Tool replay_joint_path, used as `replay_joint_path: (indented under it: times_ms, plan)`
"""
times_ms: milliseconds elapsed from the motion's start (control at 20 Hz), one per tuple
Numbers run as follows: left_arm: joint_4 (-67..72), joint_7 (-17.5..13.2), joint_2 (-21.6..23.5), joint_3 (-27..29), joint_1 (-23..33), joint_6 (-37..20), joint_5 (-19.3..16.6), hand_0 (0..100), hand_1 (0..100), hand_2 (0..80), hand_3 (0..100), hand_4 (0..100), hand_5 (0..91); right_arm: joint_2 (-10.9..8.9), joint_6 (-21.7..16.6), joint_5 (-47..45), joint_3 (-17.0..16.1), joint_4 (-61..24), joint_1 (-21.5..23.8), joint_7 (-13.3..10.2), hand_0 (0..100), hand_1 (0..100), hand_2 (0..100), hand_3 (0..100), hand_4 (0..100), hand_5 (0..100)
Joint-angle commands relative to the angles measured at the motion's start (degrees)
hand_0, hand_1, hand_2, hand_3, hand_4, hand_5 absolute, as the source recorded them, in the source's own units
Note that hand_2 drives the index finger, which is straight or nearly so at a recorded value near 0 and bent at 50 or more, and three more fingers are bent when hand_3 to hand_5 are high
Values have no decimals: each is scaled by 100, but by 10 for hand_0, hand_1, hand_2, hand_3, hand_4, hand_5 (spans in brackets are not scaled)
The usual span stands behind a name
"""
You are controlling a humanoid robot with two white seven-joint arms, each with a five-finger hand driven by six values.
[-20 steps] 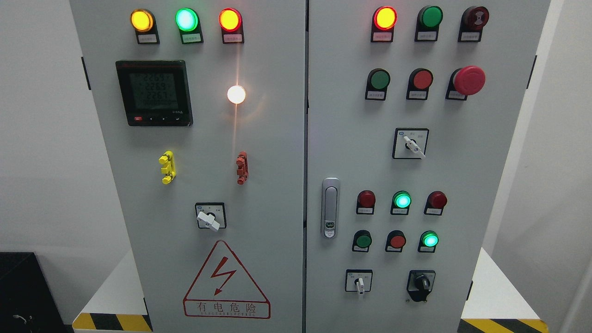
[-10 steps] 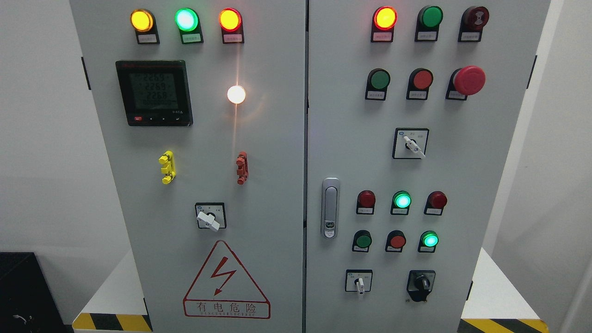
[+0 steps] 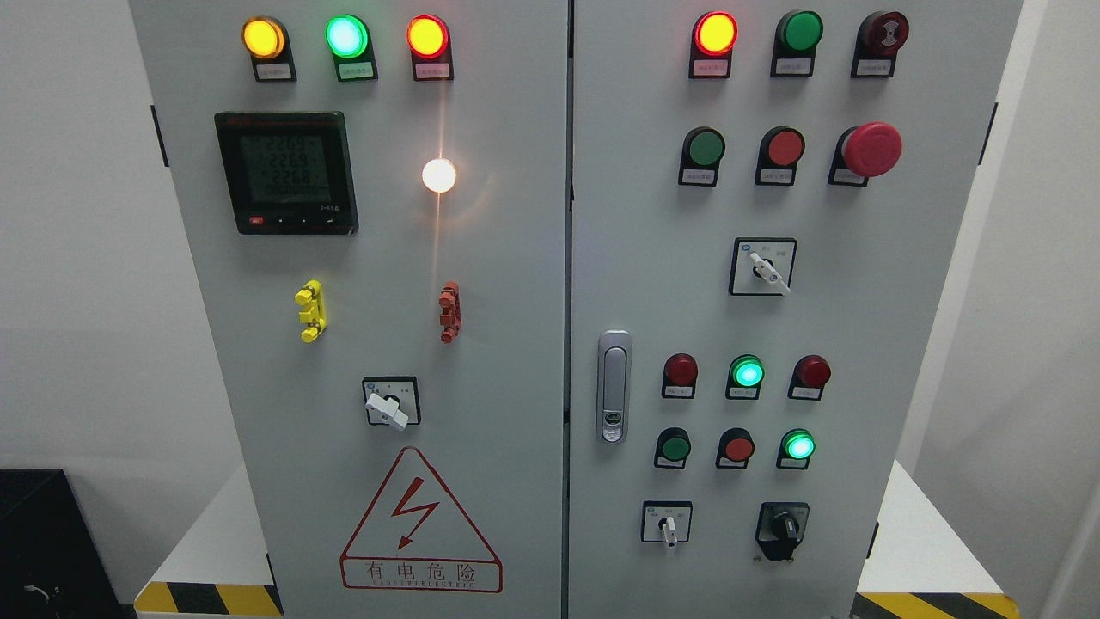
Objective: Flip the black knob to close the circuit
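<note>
The black knob (image 3: 783,524) sits on a black plate at the cabinet's (image 3: 516,258) lower right, below a lit green lamp (image 3: 799,446). No robot hand shows, so its state cannot be told.

— Anything readable on the cabinet?
— The warning triangle (image 3: 420,518) on the left door carries a red lightning bolt, and under it the characters 有电危险.
— And the digital meter (image 3: 286,172)?
— Three rows of digits; they look like 2263, 2263, 2268, though they are dim.
— The small labels under the lamps and switches?
— Too small to make out.
</note>
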Motion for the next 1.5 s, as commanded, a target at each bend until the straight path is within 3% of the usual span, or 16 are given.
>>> replay_joint_path:
  times_ms: [0,150,1450]
  plan:
    - [-167,1,0,0,132,4,0,120,556,0,0,0,0,-40,112,180,46,91,-323,69,0,0,882,1000,961,1000]
    - [-167,1,0,0,132,4,0,120,556,0,0,0,0,-40,253,277,46,82,-384,271,0,0,880,1000,958,1000]
    - [-167,1,0,0,132,4,0,120,556,0,0,0,0,-40,473,286,-200,759,-1044,289,0,0,872,1000,954,1000]
